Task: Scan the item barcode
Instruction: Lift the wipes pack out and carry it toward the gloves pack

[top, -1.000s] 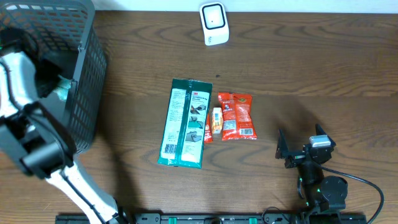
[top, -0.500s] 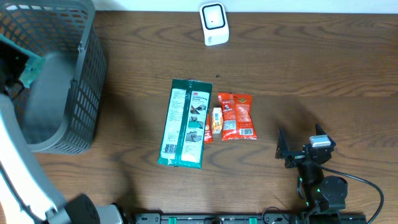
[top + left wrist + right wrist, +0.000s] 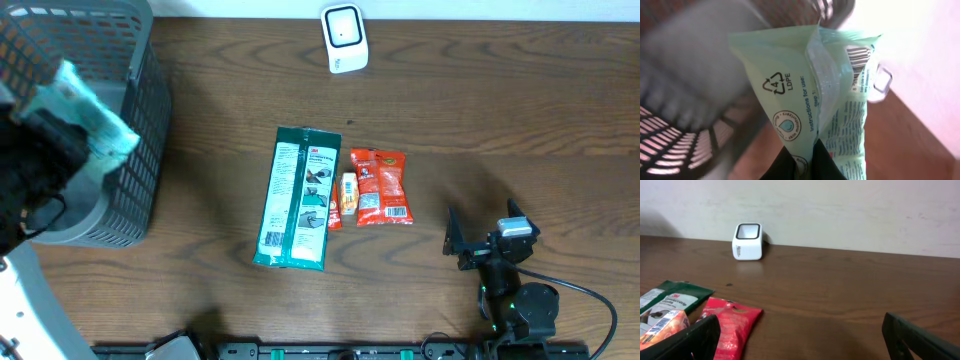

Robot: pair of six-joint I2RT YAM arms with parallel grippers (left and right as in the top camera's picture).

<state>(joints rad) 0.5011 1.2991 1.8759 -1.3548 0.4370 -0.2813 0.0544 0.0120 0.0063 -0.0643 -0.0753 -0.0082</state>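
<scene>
A pale green wipes packet (image 3: 815,95) hangs from my left gripper (image 3: 812,161), whose black fingers are shut on its lower edge. Its barcode (image 3: 857,57) shows near the packet's top right corner in the left wrist view. From overhead the packet (image 3: 98,118) is raised over the grey basket's right wall, with the left gripper (image 3: 62,148) just below and left of it. The white scanner (image 3: 344,38) stands at the table's back edge, also seen as a scanner (image 3: 747,241) in the right wrist view. My right gripper (image 3: 485,245) rests open and empty near the front right.
The grey mesh basket (image 3: 140,170) fills the back left corner. A long green packet (image 3: 297,197), a small orange item (image 3: 347,195) and a red snack bag (image 3: 380,186) lie side by side mid-table. A pale wall backs the table.
The left arm has risen out of the basket with the green packet, which is now higher and further right. The right arm and table items have not moved.
</scene>
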